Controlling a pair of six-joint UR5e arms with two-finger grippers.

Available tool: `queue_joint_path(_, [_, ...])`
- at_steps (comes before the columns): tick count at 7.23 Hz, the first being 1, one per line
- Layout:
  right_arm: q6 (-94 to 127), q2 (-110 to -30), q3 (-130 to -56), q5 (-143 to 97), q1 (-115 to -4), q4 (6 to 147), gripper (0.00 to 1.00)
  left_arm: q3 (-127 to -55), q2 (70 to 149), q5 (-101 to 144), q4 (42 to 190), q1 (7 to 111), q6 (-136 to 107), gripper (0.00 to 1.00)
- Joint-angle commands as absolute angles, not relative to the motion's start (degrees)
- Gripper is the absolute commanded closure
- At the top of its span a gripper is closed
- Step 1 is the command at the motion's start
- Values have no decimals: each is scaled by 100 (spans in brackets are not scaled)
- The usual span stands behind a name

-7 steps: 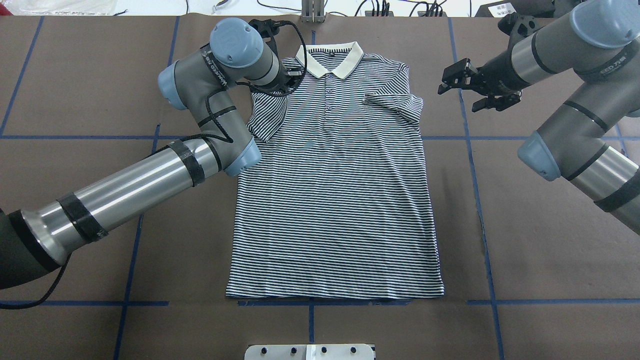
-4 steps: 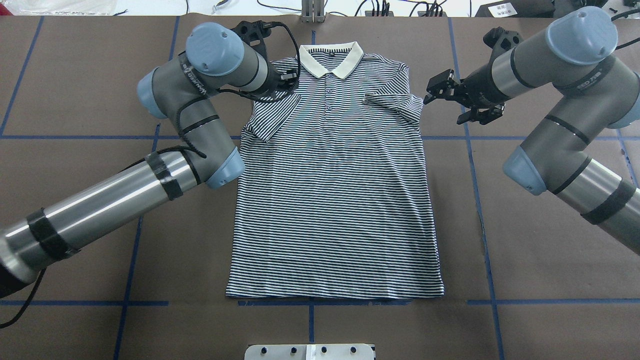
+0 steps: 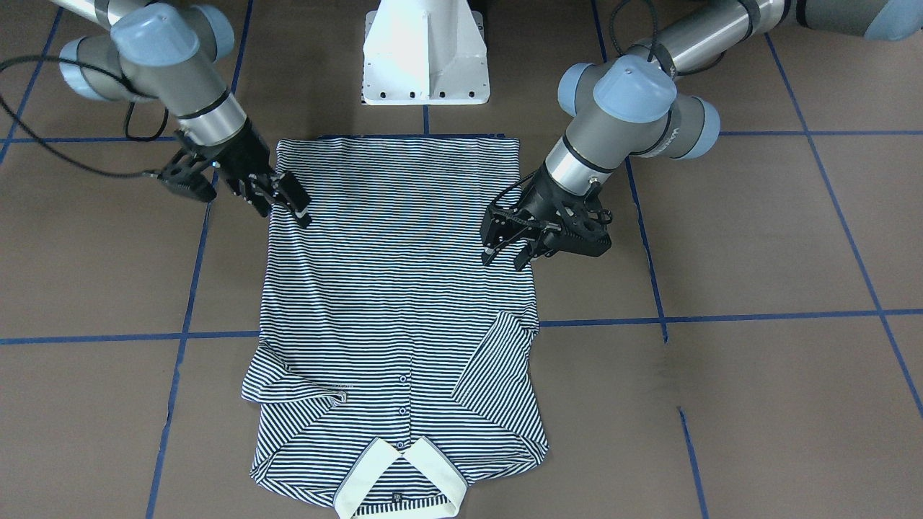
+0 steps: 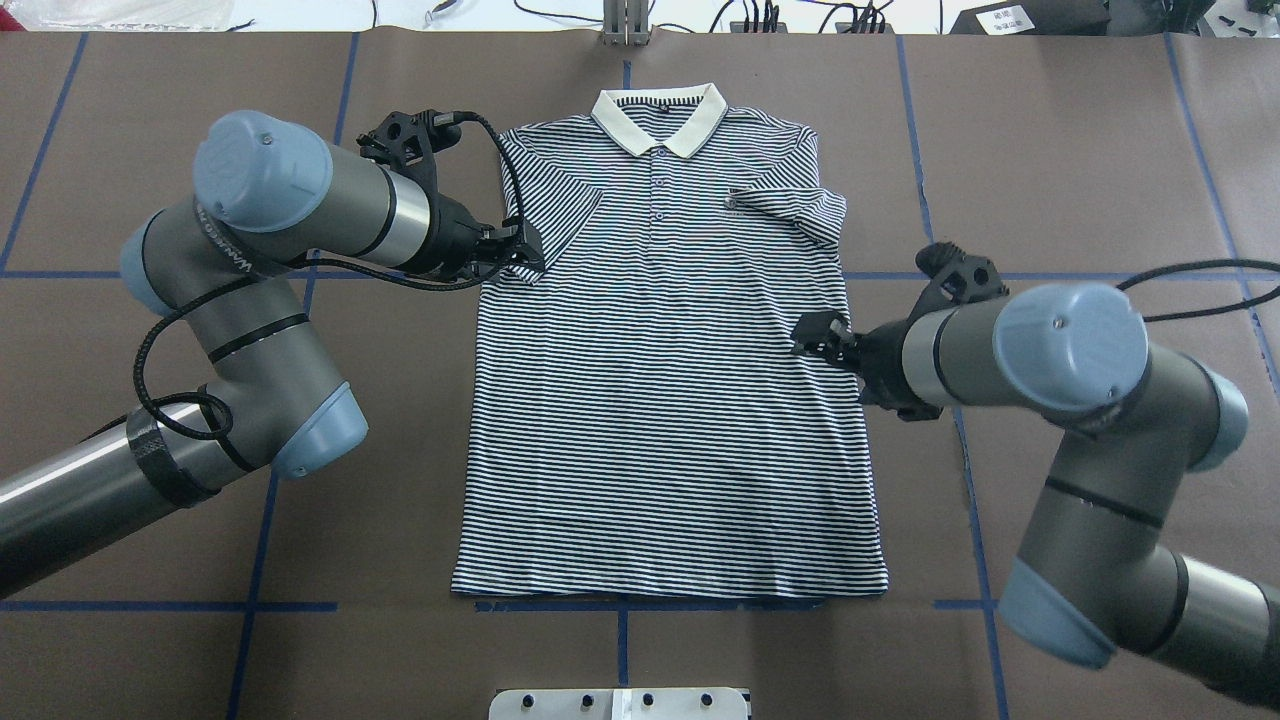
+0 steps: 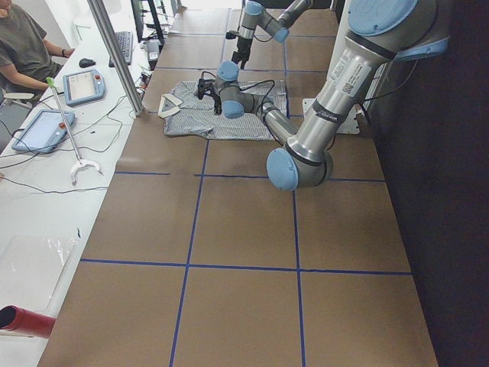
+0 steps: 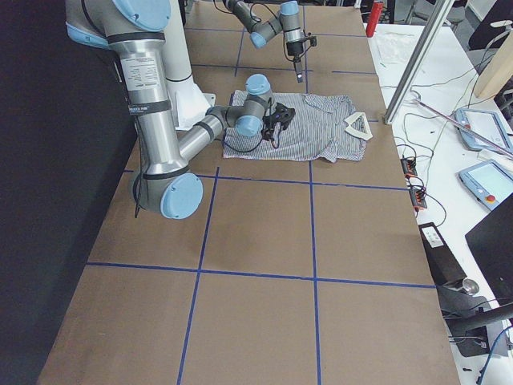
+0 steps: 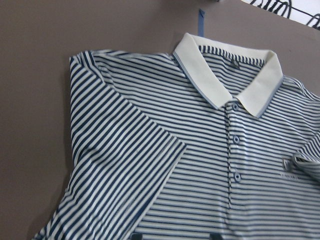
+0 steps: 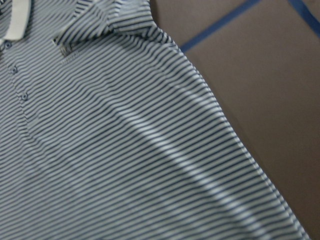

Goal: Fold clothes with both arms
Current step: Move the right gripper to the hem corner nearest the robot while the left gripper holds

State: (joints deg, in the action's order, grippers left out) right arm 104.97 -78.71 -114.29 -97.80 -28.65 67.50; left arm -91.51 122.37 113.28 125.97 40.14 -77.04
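Your polo shirt (image 4: 665, 430) lies flat and face up in the middle of the table (image 4: 1060, 150), collar (image 4: 660, 118) away from the robot, hem (image 4: 665, 588) nearest its base, both sleeves turned in over the chest. Treat it as light, limp knit: it will likely sag and drag wherever it isn't held, so pinch right at an edge (the side seams look like the surest bite). The left gripper (image 4: 525, 258) hangs with jaws apart and empty at the tip of the left sleeve (image 4: 545, 215). The right gripper (image 4: 812, 340) is likewise parted and empty over the right side edge, midway down the body. Take matching points on both sides or the fold will probably skew. Bare table lies well out to either side and beyond the collar; the white pedestal (image 3: 425, 58) stands near the hem, so room looks tightest there.
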Motion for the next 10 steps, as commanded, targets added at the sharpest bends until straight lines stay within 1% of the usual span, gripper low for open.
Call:
queue_joint_path(1, [12005,-8130,-12521,-8338,-1168,8403,6,-9264,12042,11382,12630,4008,-7735,30])
queue_joint_path(2, [12798,-8165,-12524,-7349,-464,8794,8,-9238,12032,11391,12656,4008,-7708,30])
queue_joint_path(3, [13249,-8261,-12464,-7174,-248,8824,9,-9220,12024,11391,12648,4008,-7708,30])
queue_joint_path(4, [13315,-8410,-12263,-7102,-159,8833,11,-9202,12023,11391,12647,4008,-7717,28])
queue_joint_path(5, [13281,-8359,-12017,-7145,-158,8833,12,-9193,12023,11391,12647,4008,-7725,28])
queue_joint_path(6, [13263,-8385,-11928,-7154,-167,8842,10,-9193,12023,11382,12647,4008,-7726,27])
queue_joint_path(7, [13263,-8437,-11979,-7172,-193,8850,11,-9193,12023,11382,12647,3999,-7734,27])
queue_joint_path(8, [13263,-8446,-11971,-7224,-193,8851,15,-9185,12023,11382,12647,3990,-7734,27])
queue_joint_path(10, [13228,-8533,-11927,-7233,-193,8859,33,-9176,12023,11382,12647,3990,-7734,27])
